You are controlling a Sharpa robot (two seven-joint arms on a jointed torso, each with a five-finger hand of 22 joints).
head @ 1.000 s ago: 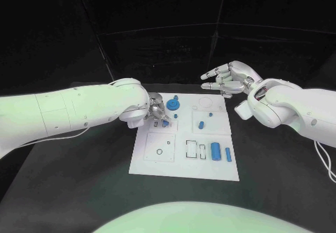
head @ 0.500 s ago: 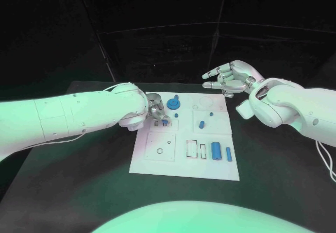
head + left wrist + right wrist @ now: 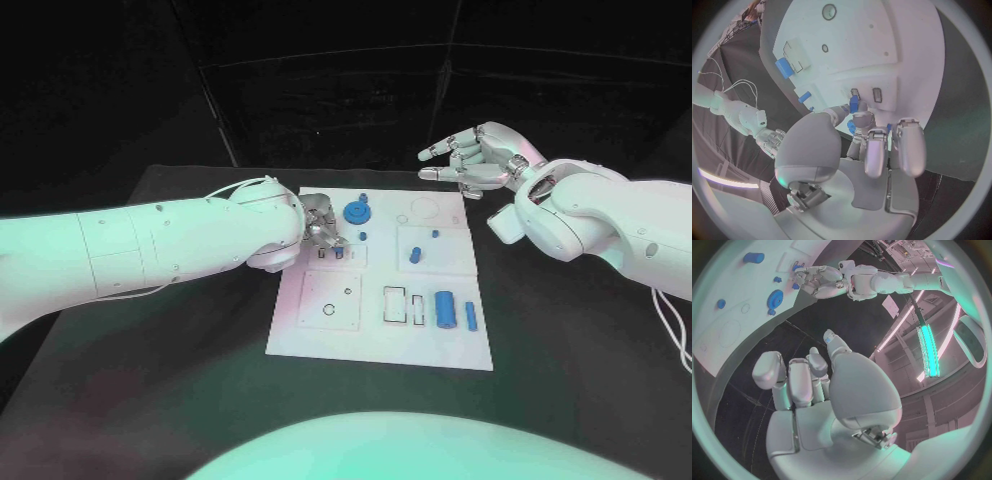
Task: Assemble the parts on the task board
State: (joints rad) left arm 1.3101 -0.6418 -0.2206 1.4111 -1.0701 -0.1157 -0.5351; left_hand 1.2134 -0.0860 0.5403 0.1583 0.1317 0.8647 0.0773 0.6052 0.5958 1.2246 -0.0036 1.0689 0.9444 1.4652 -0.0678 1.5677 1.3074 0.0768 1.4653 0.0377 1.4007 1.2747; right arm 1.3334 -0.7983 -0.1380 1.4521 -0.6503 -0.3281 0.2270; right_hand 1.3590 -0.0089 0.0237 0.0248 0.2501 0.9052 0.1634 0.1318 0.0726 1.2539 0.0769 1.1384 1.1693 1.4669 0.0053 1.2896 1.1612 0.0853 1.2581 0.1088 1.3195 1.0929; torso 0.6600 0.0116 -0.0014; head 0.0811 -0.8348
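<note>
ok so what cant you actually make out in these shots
- Head view: the left hand hides the task board beneath it.
- Left wrist view: a small blue part sits at the fingertips; pinched or merely touched is unclear.
- Right wrist view: the left hand covers part of the board's left edge.
- Head view: slot outlines too small to read.

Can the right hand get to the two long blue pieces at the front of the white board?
Probably yes. The right hand is open and hovers past the board's far edge, holding nothing. The long blue pieces lie uncovered on that arm's side, and the left hand is busy farther back.
</note>
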